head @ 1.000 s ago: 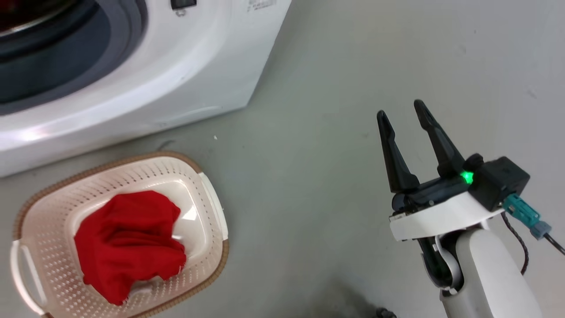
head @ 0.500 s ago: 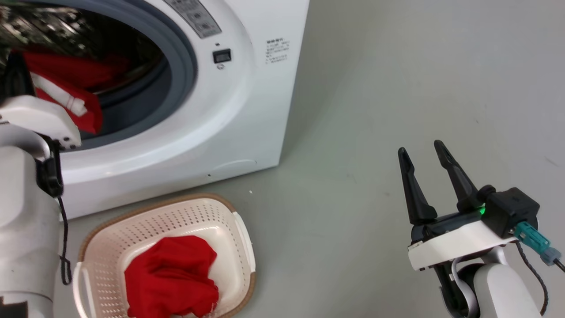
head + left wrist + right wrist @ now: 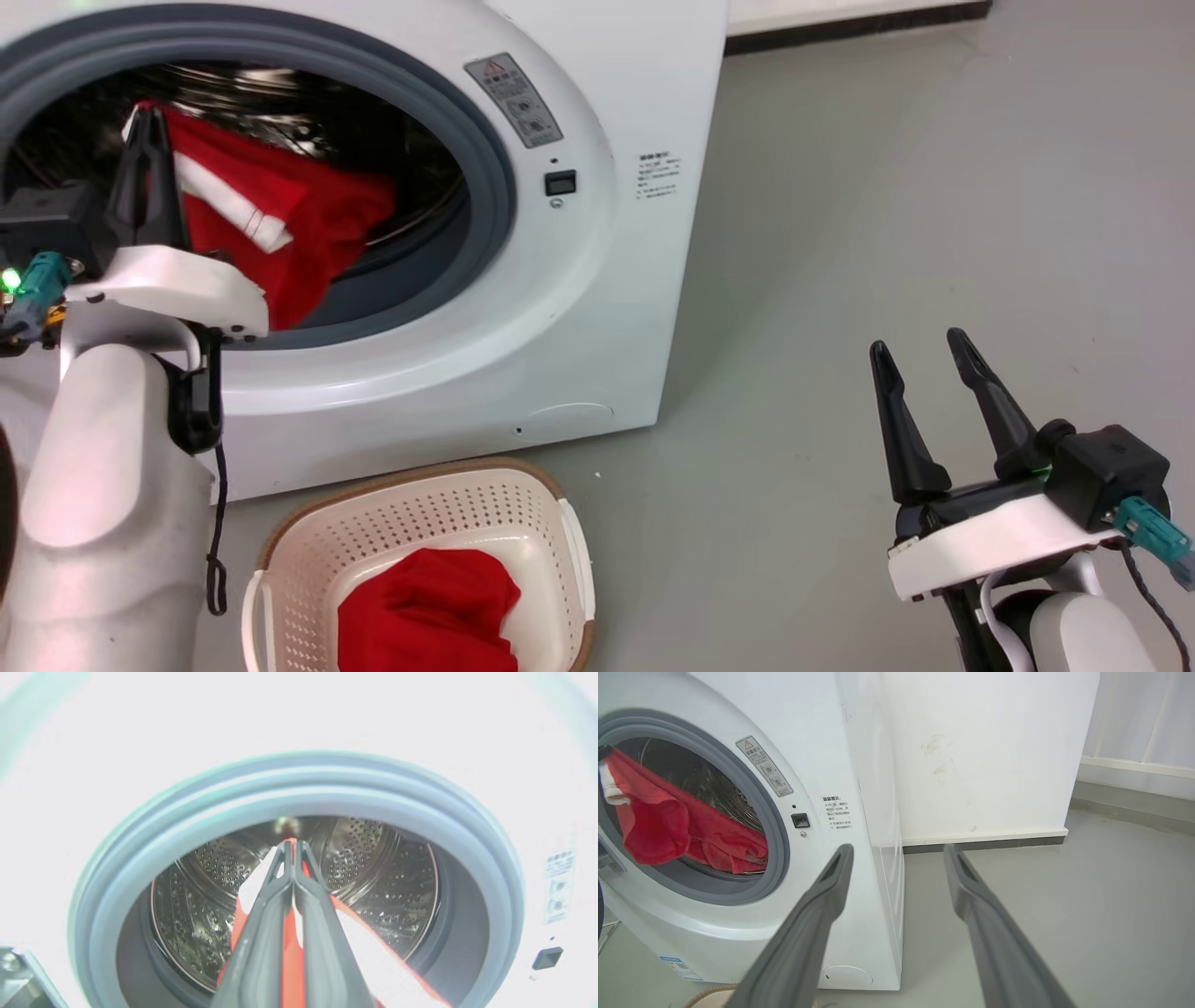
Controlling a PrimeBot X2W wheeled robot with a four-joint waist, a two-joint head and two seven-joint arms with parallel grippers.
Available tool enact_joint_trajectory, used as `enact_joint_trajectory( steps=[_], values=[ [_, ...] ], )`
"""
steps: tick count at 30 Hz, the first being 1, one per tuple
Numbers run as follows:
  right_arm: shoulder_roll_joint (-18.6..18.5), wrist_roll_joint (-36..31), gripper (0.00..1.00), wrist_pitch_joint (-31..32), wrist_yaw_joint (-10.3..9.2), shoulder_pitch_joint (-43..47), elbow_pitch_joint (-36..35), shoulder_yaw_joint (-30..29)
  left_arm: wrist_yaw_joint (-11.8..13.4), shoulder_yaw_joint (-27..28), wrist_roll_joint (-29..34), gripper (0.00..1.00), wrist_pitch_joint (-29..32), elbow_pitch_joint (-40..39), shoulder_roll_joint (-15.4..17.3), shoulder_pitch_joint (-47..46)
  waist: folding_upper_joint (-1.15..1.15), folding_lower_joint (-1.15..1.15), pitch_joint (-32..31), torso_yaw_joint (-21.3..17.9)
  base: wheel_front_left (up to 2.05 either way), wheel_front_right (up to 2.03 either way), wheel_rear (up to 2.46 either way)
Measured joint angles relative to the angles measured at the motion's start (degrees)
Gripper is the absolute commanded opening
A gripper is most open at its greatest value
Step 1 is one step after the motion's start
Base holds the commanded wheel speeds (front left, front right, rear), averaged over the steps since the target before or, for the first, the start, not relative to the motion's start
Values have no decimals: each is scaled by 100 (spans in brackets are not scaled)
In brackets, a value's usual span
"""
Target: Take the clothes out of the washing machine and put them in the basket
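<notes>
Upper left of the head view, left gripper (image 3: 142, 126) has its jaws pressed together, pinching the striped red garment (image 3: 280, 215) at the washing machine (image 3: 597, 280) porthole. Lower centre, plain red garment (image 3: 429, 611) lies in the basket (image 3: 420, 499), just before the machine. Lower right, right gripper (image 3: 919, 342) jaws spread, above grey floor (image 3: 840, 233).

Grey floor (image 3: 840, 233) under washing machine (image 3: 597, 308) and basket (image 3: 411, 523)
</notes>
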Motion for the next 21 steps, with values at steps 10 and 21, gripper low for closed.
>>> enact_joint_trajectory(
  steps=[10,21],
  values=[
    [3,-15,100,98,0,199,-164,-144,162,-263,157,0,-7,-2038,-442,1013,0,1,-246,247,0,0,0],
    [-2,-137,100,289,-1,253,-447,-181,397,-651,219,0,552,-3822,-687,2167,0,2,-117,499,0,0,0]
  ],
)
